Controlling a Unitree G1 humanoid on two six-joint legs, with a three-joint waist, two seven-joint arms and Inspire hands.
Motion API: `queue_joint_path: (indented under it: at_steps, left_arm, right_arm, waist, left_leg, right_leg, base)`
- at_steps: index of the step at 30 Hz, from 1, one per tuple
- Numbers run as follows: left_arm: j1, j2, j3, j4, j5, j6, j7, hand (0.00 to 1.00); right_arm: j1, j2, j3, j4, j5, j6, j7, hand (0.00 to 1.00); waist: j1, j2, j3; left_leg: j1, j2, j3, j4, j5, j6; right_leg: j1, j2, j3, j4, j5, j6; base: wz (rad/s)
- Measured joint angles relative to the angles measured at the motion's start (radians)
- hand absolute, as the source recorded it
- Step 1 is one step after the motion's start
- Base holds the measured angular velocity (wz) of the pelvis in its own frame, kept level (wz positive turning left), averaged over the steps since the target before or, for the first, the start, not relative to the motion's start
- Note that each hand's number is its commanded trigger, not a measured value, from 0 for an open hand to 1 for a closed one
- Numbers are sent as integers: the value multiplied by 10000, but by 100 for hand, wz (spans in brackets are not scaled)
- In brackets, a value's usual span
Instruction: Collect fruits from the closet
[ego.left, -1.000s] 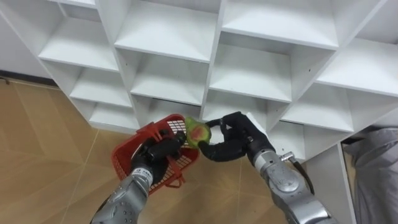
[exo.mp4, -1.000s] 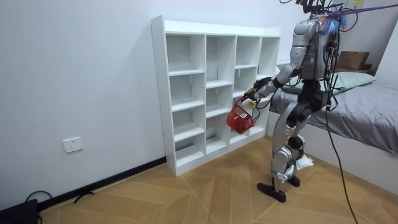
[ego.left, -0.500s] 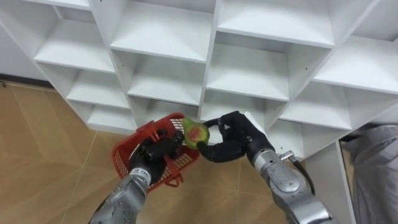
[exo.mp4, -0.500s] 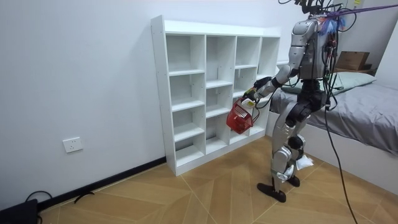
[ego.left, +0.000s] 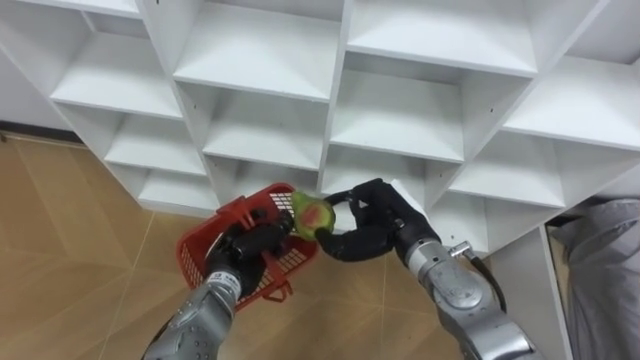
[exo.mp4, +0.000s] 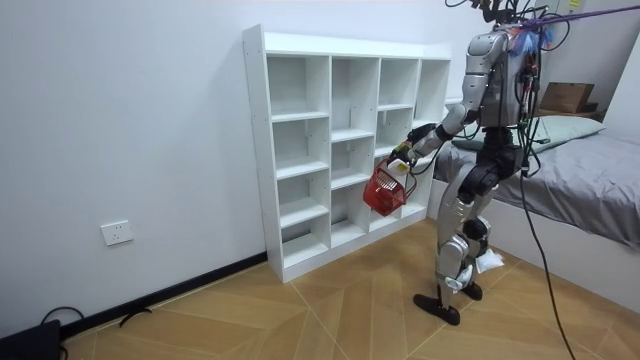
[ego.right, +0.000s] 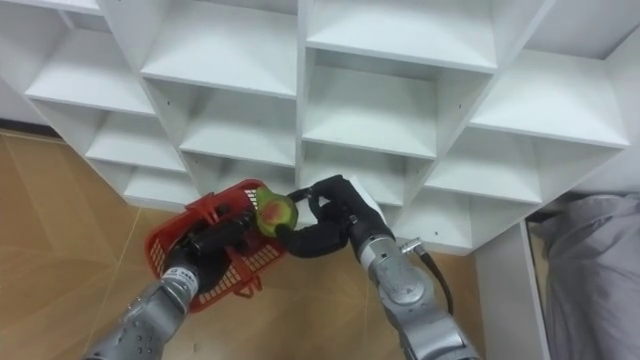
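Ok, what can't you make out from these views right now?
Inside of the red basket: eye views, hidden by its wall and the left hand gripping it; any fruit inside cannot be told.
Far side of the fruit: covered by the right hand pinching it.
The shelf compartment behind basket and hands: blocked.
Room view: fruit too small to identify.

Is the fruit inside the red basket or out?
Out: the right hand grips the fruit at the rim of the basket, which the left hand holds.
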Motion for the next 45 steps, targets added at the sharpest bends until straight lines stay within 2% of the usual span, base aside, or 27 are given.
queue_joint_path:
  at_steps: [4,8,13,14,33,38,45]
  left_arm:
    - [41,-21,-18,99,-11,-2,-21,100]
    - [3,-90,-15,525,-9,-4,-67,100]
    - [3,-151,-77,759,-23,6,5,100]
    - [2,-151,-78,762,-29,6,16,100]
    - [-286,-147,-74,450,-193,3,85,100]
    - [-286,-150,-82,201,-183,3,191,100]
    - [-286,-141,-83,107,-186,2,214,100]
  right_arm:
    - [0,73,96,2,-178,19,83,100]
    - [-1,-5,242,15,-274,203,110,100]
    - [-24,-141,416,104,-382,314,88,100]
    - [-24,-141,418,104,-386,316,72,100]
    - [-209,-269,421,103,-572,314,-28,100]
    - [-206,-308,409,103,-581,314,-107,100]
    - [-205,-309,405,103,-572,314,-119,100]
  waist:
    - [7,-5,4]
    - [76,-43,34]
    - [207,-184,201]
    - [195,-191,203]
    - [172,-214,171]
    - [164,-222,101]
    - [193,-209,72]
  left_leg:
    - [-5,-1,-8,-37,-2,-3]
    - [49,-2,-34,-58,-14,-8]
    - [-23,4,-57,-23,-54,-6]
    - [-94,2,-93,13,-70,-7]
    - [-345,-13,-272,101,-105,-16]
    - [-362,-10,-278,166,-106,-15]
    - [-352,-7,-285,266,-106,-14]
  right_leg:
    - [20,3,-14,-53,2,1]
    - [123,5,-56,-144,2,2]
    - [118,-1,-131,-180,-12,13]
    - [101,0,-162,-217,-11,14]
    - [-20,6,-287,-287,-22,13]
    - [-17,3,-290,-255,-21,13]
    - [-13,-3,-281,-140,-22,12]
  base:
    - [0]
    - [2]
    - [3]
    - [7]
    - [1]
    - [0]
    - [0]
